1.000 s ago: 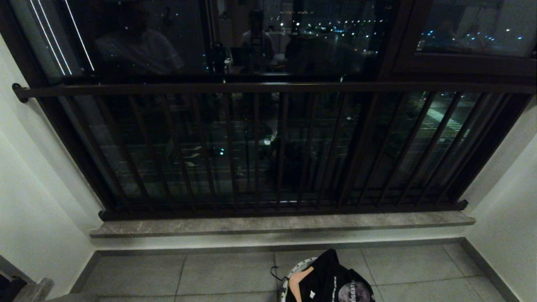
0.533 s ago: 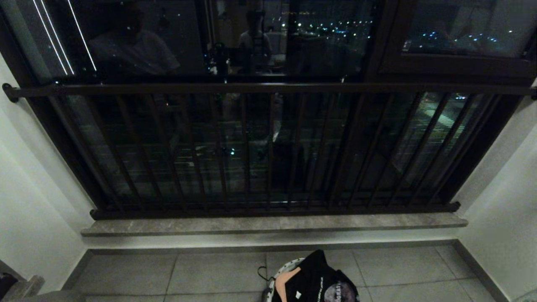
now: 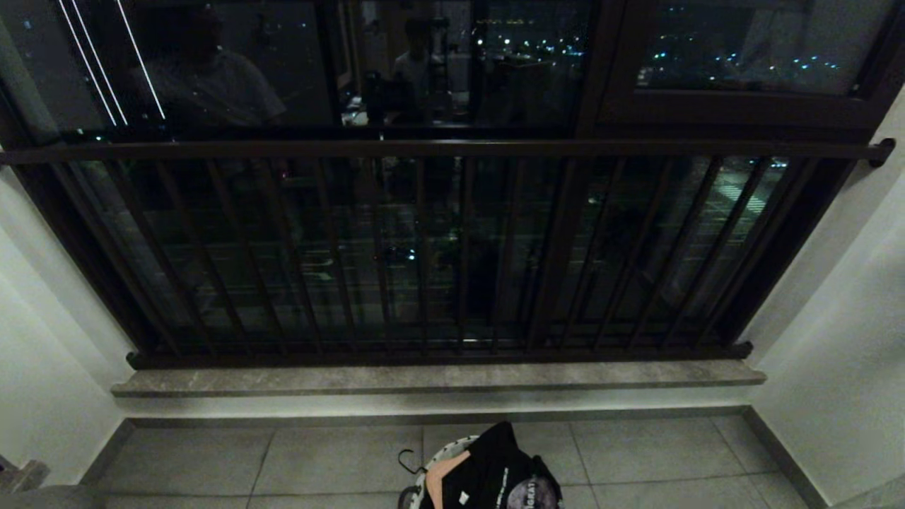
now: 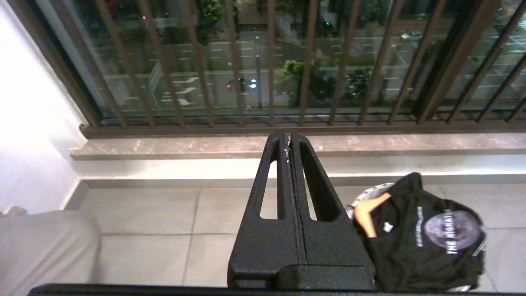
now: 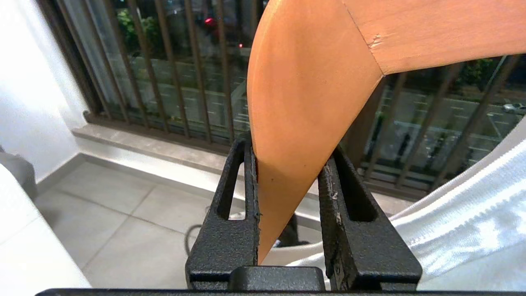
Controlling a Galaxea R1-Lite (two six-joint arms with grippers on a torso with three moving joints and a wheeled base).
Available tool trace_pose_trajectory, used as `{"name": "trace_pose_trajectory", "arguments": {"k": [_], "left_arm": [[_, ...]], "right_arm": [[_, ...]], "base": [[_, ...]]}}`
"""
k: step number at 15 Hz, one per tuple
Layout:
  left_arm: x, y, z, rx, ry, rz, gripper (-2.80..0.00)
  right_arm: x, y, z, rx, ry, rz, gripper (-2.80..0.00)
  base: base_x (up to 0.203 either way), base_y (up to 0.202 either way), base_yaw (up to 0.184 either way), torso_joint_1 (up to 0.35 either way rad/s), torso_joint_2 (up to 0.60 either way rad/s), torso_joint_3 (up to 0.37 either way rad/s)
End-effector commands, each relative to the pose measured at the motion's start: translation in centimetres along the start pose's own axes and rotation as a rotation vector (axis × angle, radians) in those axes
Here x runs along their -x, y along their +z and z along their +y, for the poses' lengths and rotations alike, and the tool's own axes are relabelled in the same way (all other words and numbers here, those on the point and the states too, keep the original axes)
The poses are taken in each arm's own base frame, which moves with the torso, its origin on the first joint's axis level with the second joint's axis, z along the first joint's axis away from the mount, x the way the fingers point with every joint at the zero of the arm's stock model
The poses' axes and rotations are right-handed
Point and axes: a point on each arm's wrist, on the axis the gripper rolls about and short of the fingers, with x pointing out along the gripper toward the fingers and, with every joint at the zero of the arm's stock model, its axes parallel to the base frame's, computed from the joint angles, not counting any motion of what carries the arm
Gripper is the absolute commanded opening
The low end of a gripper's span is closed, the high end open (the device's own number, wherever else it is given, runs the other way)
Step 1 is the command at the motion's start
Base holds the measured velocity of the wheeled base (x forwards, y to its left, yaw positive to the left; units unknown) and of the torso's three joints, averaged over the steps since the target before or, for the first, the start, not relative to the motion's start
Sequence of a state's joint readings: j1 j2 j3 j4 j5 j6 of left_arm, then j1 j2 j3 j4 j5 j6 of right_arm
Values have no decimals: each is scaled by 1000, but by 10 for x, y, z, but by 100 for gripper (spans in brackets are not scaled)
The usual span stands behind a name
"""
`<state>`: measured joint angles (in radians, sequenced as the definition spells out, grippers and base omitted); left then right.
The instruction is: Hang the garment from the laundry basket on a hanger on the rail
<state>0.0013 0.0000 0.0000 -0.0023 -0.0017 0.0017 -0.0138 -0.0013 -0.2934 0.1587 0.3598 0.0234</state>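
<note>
The laundry basket (image 3: 447,448) stands on the floor tiles at the bottom of the head view, stuffed with a black printed garment (image 3: 495,475) and a wooden hanger (image 3: 440,479). The dark rail (image 3: 452,148) runs level across the window above the bars. Neither gripper shows in the head view. My right gripper (image 5: 289,160) is shut on the corner of another wooden hanger (image 5: 312,82), with white fabric (image 5: 460,230) hanging beside it. My left gripper (image 4: 291,137) is shut and empty, left of the basket (image 4: 370,190) and its black garment (image 4: 423,242).
A stone sill (image 3: 438,378) runs under the upright bars (image 3: 382,247). White walls close in on the left (image 3: 42,339) and right (image 3: 841,339). People are reflected in the dark glass. A pale rounded shape (image 4: 45,246) sits low beside my left arm.
The whole head view has slid to the left, so the camera has moved right. The basket and the rail stay put, and both grippers remain shut.
</note>
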Motion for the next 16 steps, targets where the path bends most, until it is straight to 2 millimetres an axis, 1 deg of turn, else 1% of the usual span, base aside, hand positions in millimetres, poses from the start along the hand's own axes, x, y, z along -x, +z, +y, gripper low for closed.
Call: {"name": "trace_pose_trajectory", "arguments": {"k": [1,6,9,10,16], "left_arm": [[0,0,0,0,0,1,-280],[0,0,0,2,0,1,-280],[0,0,0,2,0,1,-280],[0,0,0,2,0,1,-280],[0,0,0,-1,0,-1,-280]], "right_arm": [[0,0,0,1,2,2,-280],[0,-1,0,5,18,4,-280],[0,-1,0,40,18,5,-280],[0,-1,0,40,18,4,-280],[-1,-2,0,40,19,10,-280]], "base": [[0,-193,2,3,6,-2],[0,-197,2,1,2,-1],[0,-179,1,2,2,1],[0,-86,2,2,3,2],[0,0,0,0,0,0]]}}
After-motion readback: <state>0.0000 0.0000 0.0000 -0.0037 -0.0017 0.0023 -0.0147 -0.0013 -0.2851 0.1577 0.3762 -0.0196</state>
